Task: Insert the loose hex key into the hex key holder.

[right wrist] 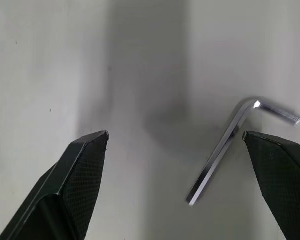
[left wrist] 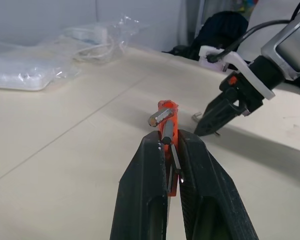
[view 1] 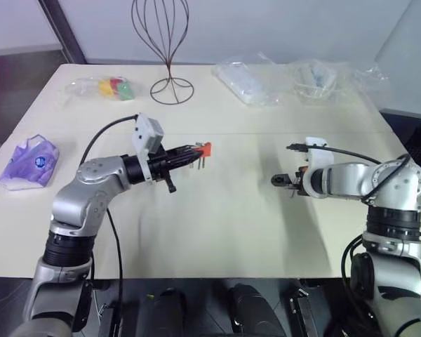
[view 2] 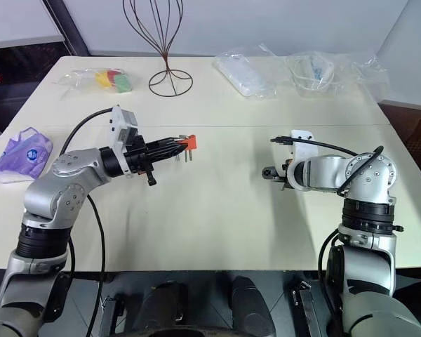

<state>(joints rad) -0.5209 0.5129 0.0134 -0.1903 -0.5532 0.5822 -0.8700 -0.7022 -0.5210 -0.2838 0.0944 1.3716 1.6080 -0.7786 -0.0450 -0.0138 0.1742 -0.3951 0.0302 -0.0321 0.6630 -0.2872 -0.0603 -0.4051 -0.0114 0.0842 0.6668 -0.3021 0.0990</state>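
My left gripper (view 1: pixel 194 151) is shut on the hex key holder (view 1: pixel 204 148), a small red-orange block with short grey keys sticking out, held level above the table's middle. The left wrist view shows the holder (left wrist: pixel 168 114) clamped between the black fingers (left wrist: pixel 149 165). Lying flat on the table is the loose hex key (right wrist: pixel 229 147), a shiny L-shaped rod. My right gripper (right wrist: pixel 176 137) hangs open just over it, pointing down, with the key between the fingers and close to one fingertip (right wrist: pixel 262 145). In the head views the right gripper (view 1: pixel 281 181) sits right of the holder.
A wire stand (view 1: pixel 170 53) rises at the back centre. A clear bag with red, yellow and green items (view 1: pixel 111 88) lies back left, and a purple packet (view 1: pixel 29 161) at the left edge. Clear plastic bags (view 1: pixel 247 81) lie back right.
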